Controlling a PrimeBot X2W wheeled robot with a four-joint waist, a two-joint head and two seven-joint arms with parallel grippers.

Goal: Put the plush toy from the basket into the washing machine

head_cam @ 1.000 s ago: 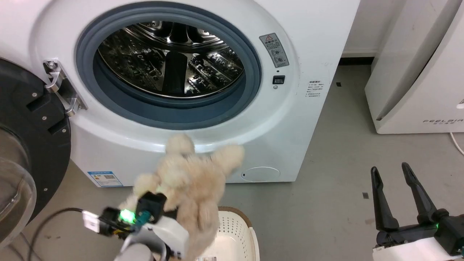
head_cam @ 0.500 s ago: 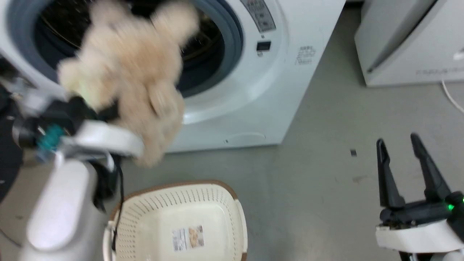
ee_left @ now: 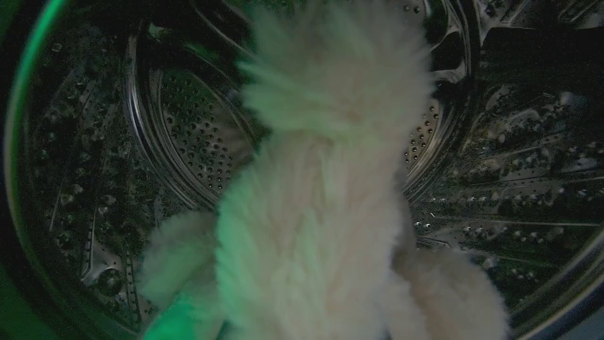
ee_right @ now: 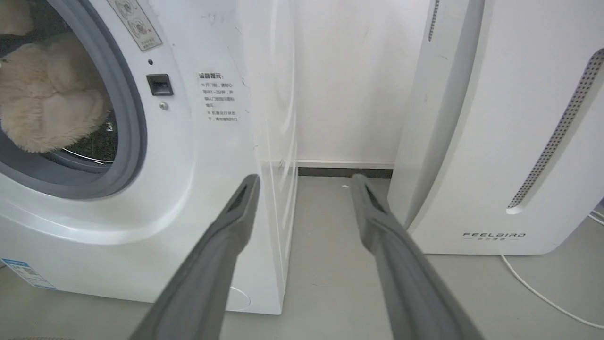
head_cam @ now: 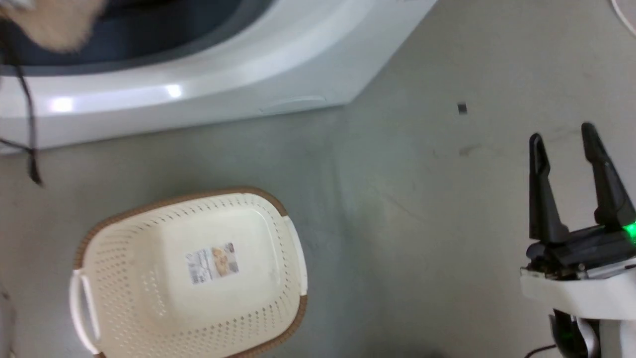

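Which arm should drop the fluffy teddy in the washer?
Left. Its wrist view has the fluffy cream plush toy inside the white washing machine's shiny steel drum; the open right pincer hovers over the floor.

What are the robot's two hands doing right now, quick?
Left gripper: closed, holding the plush toy, inside the washing machine.
Right gripper: open, holding nothing.

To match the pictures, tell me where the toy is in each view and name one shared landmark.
Head view: toy, blurred, top left corner, at the mouth of the washer.
Left wrist view: toy, centre, inside the drum.
Right wrist view: toy, upper left, inside the grey ring.
Shared landmark: the washer.
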